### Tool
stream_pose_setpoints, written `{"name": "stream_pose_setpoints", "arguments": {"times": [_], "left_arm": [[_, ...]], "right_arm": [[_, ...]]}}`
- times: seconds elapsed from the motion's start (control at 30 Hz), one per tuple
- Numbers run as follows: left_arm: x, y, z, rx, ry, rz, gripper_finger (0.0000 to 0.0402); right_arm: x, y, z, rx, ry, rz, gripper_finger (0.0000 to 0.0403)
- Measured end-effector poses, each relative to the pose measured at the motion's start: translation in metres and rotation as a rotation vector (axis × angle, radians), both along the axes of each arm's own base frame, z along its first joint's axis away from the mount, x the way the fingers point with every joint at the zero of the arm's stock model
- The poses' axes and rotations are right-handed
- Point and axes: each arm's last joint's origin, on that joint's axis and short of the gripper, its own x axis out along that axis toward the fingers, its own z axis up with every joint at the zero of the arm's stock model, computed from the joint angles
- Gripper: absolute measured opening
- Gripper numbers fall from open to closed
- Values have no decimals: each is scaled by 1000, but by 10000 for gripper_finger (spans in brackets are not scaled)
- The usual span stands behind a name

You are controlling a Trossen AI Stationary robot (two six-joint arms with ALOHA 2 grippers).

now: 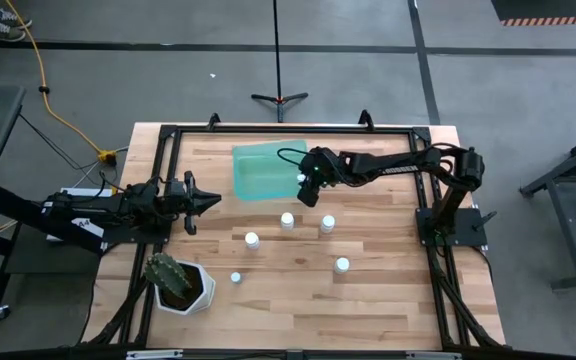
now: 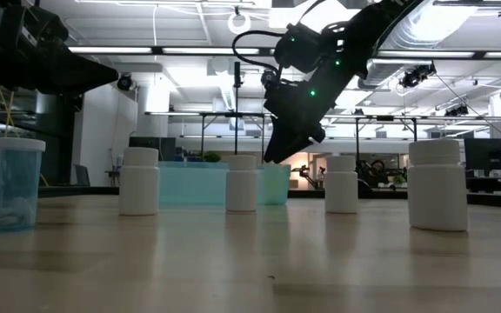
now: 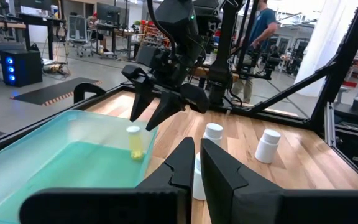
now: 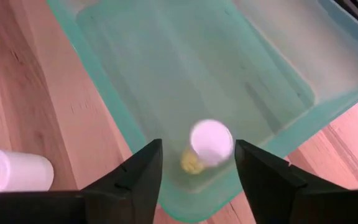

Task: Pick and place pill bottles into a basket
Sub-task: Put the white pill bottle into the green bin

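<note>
Here the right pincer [image 1: 307, 190] hangs over the basket's [image 1: 258, 172] right edge, near the table's [image 1: 388, 300] far side, with its fingers [image 4: 143, 177] spread apart and nothing between them. Directly beneath the gap, a yellow-tinted bottle [image 4: 207, 147] with a white cap sits inside the basket, apart from both fingers; whether it touches the basket floor I cannot tell. The left wrist view shows the same bottle [image 3: 134, 141] just inside the basket's wall, below the spread fingers.

Five more bottles stand on the table outside the basket: two [image 1: 287, 220] [image 1: 327, 224] just in front of it, one [image 1: 252, 239] towards the middle, one [image 1: 341, 265] nearer the right edge, and one [image 1: 236, 277] beside the cactus pot [image 1: 182, 284] by the near left corner.

The left pincer [image 1: 208, 201] waits over the table's left side, its fingers [image 3: 180, 165] drawn together on nothing.
</note>
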Motion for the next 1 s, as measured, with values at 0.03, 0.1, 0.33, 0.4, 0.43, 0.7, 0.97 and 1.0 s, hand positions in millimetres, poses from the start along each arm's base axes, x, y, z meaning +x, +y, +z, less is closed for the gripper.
{"name": "stream_pose_setpoints", "arguments": {"times": [0.03,0.1,0.33,0.4,0.43,0.7,0.97,1.0], "left_arm": [[0,0,0,0,0,0,65],[0,0,0,0,0,0,65],[0,0,0,0,0,0,65],[0,0,0,0,0,0,65],[0,0,0,0,0,0,65],[0,0,0,0,0,0,65],[0,0,0,0,0,0,65],[0,0,0,0,0,0,65]], "right_arm": [[0,0,0,-2,-7,0,198],[2,0,2,-7,-23,-1,201],[0,0,15,1,-84,-7,200],[-2,3,24,16,-116,2,201],[-4,5,30,18,-135,15,201],[-27,44,73,-33,-126,168,201],[-47,80,65,52,92,233,220],[-48,83,63,56,110,230,227]]}}
